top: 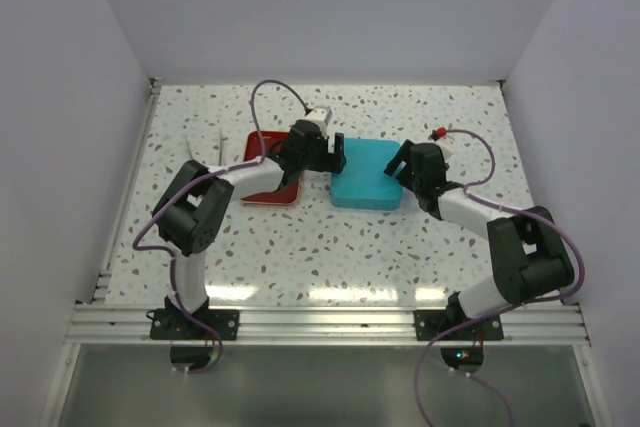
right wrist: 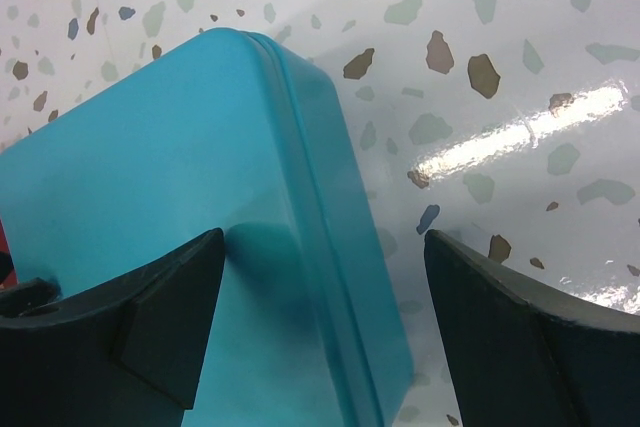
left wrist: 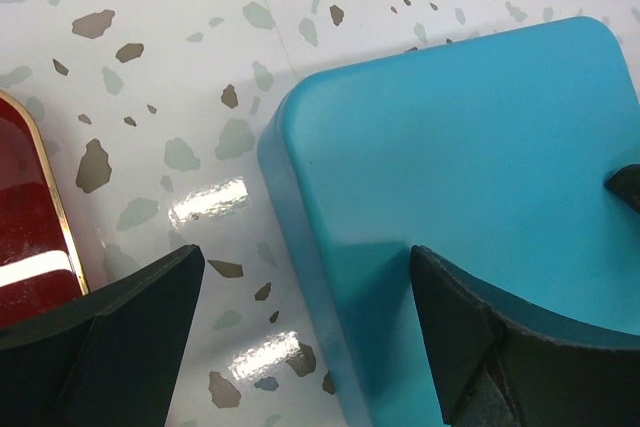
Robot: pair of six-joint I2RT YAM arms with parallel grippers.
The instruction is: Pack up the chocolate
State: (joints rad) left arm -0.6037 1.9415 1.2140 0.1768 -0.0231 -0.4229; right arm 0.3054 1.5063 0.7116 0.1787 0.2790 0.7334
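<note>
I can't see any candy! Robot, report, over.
Both open: left gripper, right gripper, each straddling an edge of the teal tin. Tin shut. No chocolate in view. Over.

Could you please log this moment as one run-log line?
left pincer: open, astride teal tin edge | right pincer: open, astride opposite edge | tin: closed | chocolate: not visible

Bright, sharp views; glare streaks the table (right wrist: 520, 132).

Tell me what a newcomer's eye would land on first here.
A closed teal tin glows mid-table on the speckled tabletop. The left end effector and right end effector, both open, straddle its opposite edges. A glossy red tray lies just left, partly under the left arm.
</note>
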